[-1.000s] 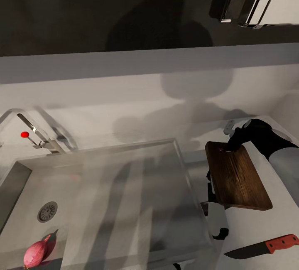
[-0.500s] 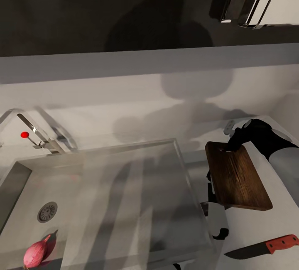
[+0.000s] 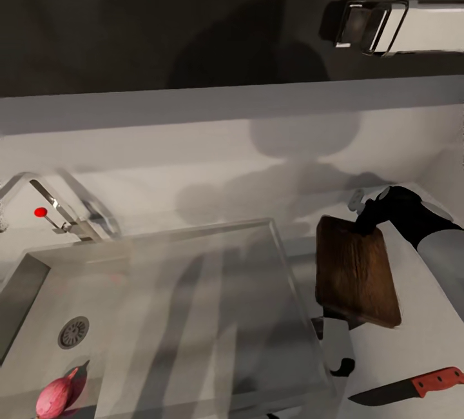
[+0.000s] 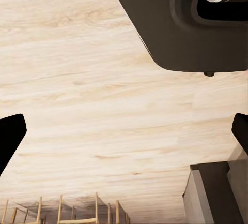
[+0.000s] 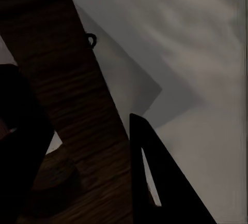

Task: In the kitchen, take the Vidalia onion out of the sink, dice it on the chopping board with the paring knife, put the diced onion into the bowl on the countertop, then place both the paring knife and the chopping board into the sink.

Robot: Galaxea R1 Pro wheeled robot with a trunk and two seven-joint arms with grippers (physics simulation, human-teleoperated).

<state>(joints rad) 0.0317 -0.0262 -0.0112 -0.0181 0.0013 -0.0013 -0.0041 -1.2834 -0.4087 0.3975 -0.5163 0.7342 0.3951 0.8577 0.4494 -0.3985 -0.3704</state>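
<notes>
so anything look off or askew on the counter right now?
The chopping board is tipped up, gripped at its far end by the right gripper, its near end over the counter. The knife lies flat nearby; the onion sits in the sink.

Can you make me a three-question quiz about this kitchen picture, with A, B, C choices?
1. Where is the onion?
A. In the sink
B. On the board
C. In the right hand

2. What colour is the knife handle?
A. Blue
B. Red
C. Yellow

3. What is the right hand doing?
A. Gripping the board at its far edge
B. Holding the knife
C. Turning the faucet

Answers:
1. A, the pinkish onion lies in the basin near the drain.
2. B, the handle is red, with a dark blade, and the knife lies on the counter.
3. A, the black hand is closed on the far short edge of the brown board, which is tilted, and the right wrist view shows the wood between the fingers.
</notes>
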